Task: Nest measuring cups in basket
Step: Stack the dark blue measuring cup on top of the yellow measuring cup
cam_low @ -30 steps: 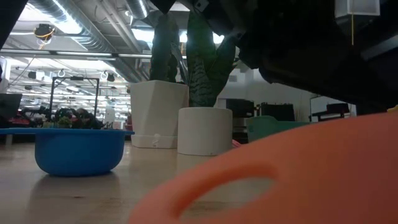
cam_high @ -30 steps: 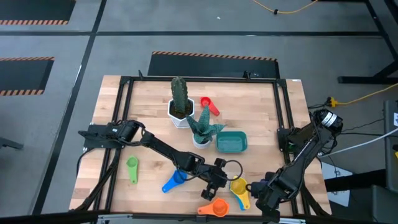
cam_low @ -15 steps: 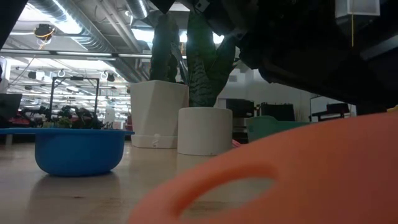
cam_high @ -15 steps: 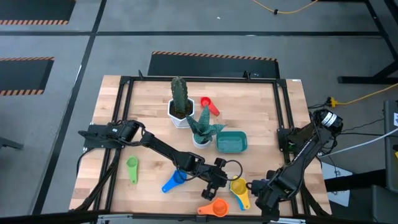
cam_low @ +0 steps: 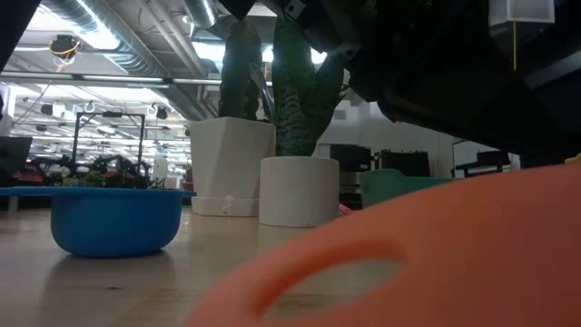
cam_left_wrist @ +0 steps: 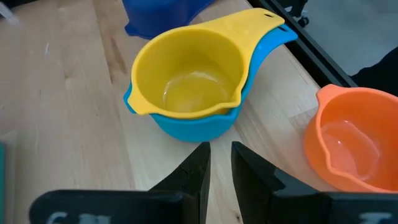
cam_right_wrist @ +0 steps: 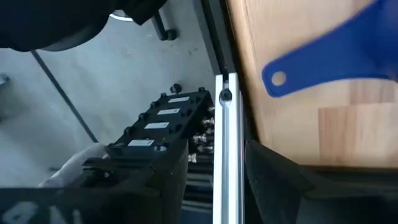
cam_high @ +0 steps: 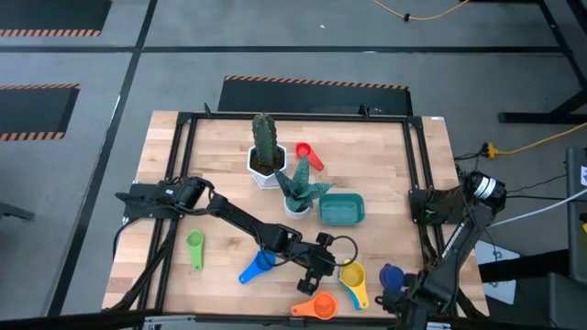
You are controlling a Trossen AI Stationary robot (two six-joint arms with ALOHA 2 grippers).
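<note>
Our left gripper point(cam_left_wrist: 219, 163) hovers by the yellow plastic measuring cup point(cam_left_wrist: 189, 71) nested in a light-blue one point(cam_left_wrist: 198, 122), fingers point(cam_left_wrist: 194, 171) narrowly parted, holding nothing. We should straddle the rim squarely — the right gripper's point(cam_right_wrist: 214, 171) fingers stand parted and empty at the tabletop point(cam_high: 385, 165) edge, beside the dark-blue plastic measuring cup point(cam_high: 392, 274).

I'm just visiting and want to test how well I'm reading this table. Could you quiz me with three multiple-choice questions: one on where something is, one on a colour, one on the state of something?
1. Where is the red measuring cup?
A. In the basket
B. On the table beside the white cactus pot
C. In a gripper

2. What colour is the cup directly under the yellow measuring cup?
A. Green
B. Red
C. Light blue

3. What does the teal basket hold?
A. No cups
B. Two cups
C. A plant

Answers:
1. B: the high view shows it lying next to the cactus pot.
2. C: the left wrist view shows a light blue cup nested beneath it.
3. A: from above, its inside shows no cup.
</note>
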